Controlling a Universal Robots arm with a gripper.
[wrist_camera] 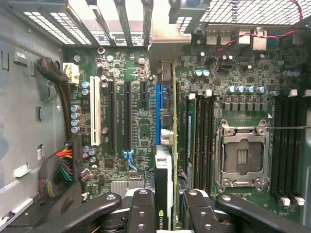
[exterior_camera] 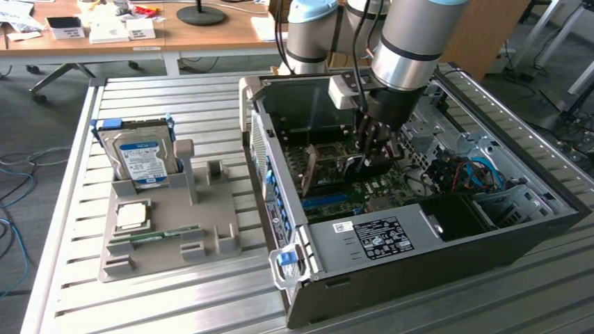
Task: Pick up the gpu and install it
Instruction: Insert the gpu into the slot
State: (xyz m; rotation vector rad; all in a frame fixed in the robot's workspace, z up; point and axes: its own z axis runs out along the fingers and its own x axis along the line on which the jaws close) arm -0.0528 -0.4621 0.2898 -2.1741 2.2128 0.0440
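The gpu [wrist_camera: 173,145] shows edge-on in the wrist view as a thin green card with its silver bracket against the case's rear slots. It runs right along the blue slot [wrist_camera: 158,109] of the motherboard [wrist_camera: 131,145]. My gripper [wrist_camera: 167,213] is shut on it, one black finger on each face. In the exterior view the gripper [exterior_camera: 374,161] reaches down into the open computer case [exterior_camera: 278,209], and the gpu [exterior_camera: 311,165] stands upright on edge over the board.
Outside the case, a grey holder [exterior_camera: 218,209] on the slatted table carries a silver hard drive [exterior_camera: 141,156], a square chip [exterior_camera: 133,214] and a narrow memory stick [exterior_camera: 165,234]. A grey power supply [exterior_camera: 390,236] and cable bundles [wrist_camera: 60,170] crowd the case. An open processor socket [wrist_camera: 241,158] lies beside the memory slots.
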